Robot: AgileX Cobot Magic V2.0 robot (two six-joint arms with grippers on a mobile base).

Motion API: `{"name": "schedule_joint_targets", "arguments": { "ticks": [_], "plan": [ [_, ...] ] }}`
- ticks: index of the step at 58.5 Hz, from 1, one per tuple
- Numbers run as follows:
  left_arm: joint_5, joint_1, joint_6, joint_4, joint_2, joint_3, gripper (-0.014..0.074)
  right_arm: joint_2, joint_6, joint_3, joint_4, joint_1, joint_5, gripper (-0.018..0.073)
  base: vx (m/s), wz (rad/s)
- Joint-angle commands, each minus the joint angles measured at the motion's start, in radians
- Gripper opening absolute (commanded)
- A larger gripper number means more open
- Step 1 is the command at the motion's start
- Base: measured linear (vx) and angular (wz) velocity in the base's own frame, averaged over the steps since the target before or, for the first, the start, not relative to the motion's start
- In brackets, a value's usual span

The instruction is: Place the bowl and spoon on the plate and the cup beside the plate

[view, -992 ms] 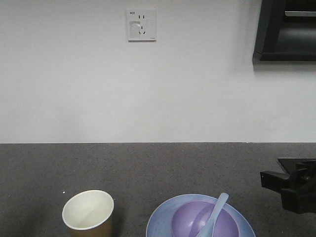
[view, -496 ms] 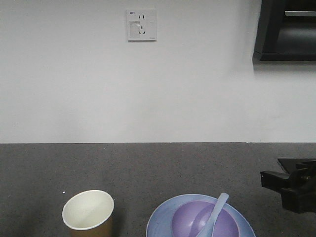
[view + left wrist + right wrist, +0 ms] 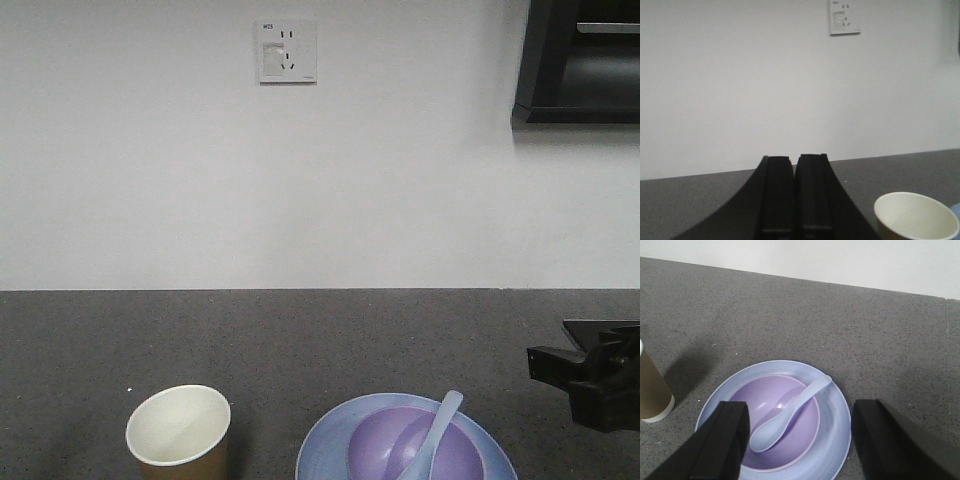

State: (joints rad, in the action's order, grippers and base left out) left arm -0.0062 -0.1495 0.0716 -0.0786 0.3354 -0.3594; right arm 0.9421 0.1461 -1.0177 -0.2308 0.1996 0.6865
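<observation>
On the dark counter (image 3: 880,325), the purple bowl (image 3: 790,440) sits nested in the blue plate (image 3: 832,415) with the spoon (image 3: 790,412) resting inside it. The cup (image 3: 180,428) stands upright just beside the plate, so the layout looks finished. The right fingers (image 3: 730,440) are spread wide and empty above the plate; the left fingers (image 3: 777,200) are pressed together, holding nothing.

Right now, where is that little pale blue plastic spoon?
The pale blue plastic spoon lies in the small lavender bowl, handle leaning on the rim, on the round pale blue plate, right of the brown paper cup.
</observation>
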Motion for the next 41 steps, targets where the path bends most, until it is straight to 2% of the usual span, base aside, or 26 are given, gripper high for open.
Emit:
{"name": "schedule_joint_targets", "arguments": {
  "ticks": [1,9,18,24,41],
  "plan": [
    [-0.181,0.051,0.012,-0.072,-0.074,0.104,-0.0003,-0.015,0.003,-0.028,-0.009,-0.002,-0.068,0.0505,0.00,0.00],
    [-0.158,0.090,0.010,0.021,-0.205,0.261,-0.0003,-0.015,0.003,-0.028,-0.009,-0.002,-0.068,0.0505,0.00,0.00],
    [-0.140,0.095,0.010,0.079,-0.364,0.421,-0.0003,-0.015,0.003,-0.028,-0.009,-0.002,-0.068,0.0505,0.00,0.00],
    [0.019,0.095,0.010,0.073,-0.349,0.403,-0.0003,-0.015,0.003,-0.028,-0.009,-0.002,-0.062,0.0505,0.00,0.00],
    [0.204,0.095,0.010,0.073,-0.348,0.408,-0.0003,-0.015,0.003,-0.028,-0.009,-0.002,-0.060,0.0505,0.00,0.00]
  ]
}}
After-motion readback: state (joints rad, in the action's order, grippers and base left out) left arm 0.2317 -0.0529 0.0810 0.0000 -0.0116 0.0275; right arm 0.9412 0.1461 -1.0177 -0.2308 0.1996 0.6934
